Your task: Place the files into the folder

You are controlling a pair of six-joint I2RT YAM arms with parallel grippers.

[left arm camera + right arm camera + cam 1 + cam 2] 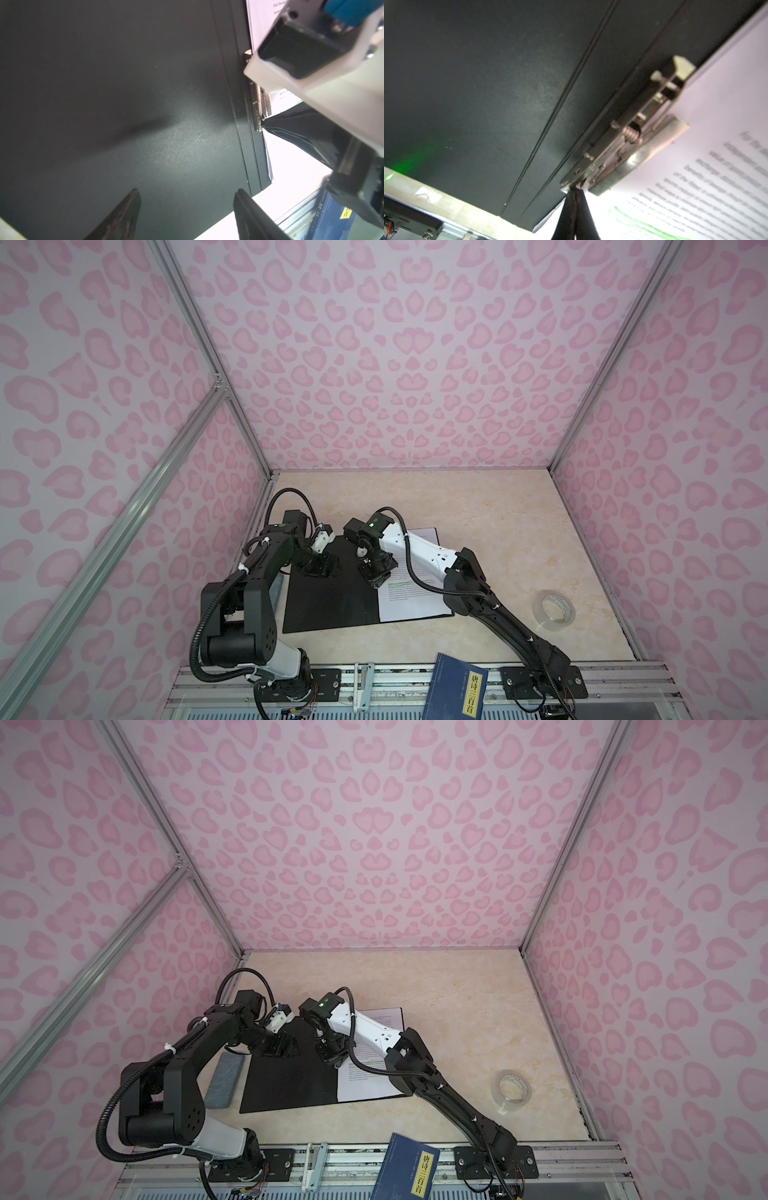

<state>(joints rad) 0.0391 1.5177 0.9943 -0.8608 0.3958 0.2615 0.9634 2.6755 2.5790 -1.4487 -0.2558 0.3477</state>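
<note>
The folder (332, 605) (291, 1085) lies open on the table, black inside facing up. The files (415, 601) (365, 1085), white printed sheets with green-marked lines, lie on its right half under the metal clip (633, 145) (258, 108) by the spine. My right gripper (575, 190) (376, 576) (334, 1058) is shut, and its joined tips touch one end of the clip. Nothing shows between its fingers. My left gripper (187, 190) (322, 568) (282, 1048) hangs open just above the bare black left half (124, 104), holding nothing.
A roll of clear tape (554, 611) (512, 1091) stands on the table to the right. A blue book with a yellow label (457, 693) (405, 1171) leans over the front rail. A grey felt pad (226, 1079) lies left of the folder.
</note>
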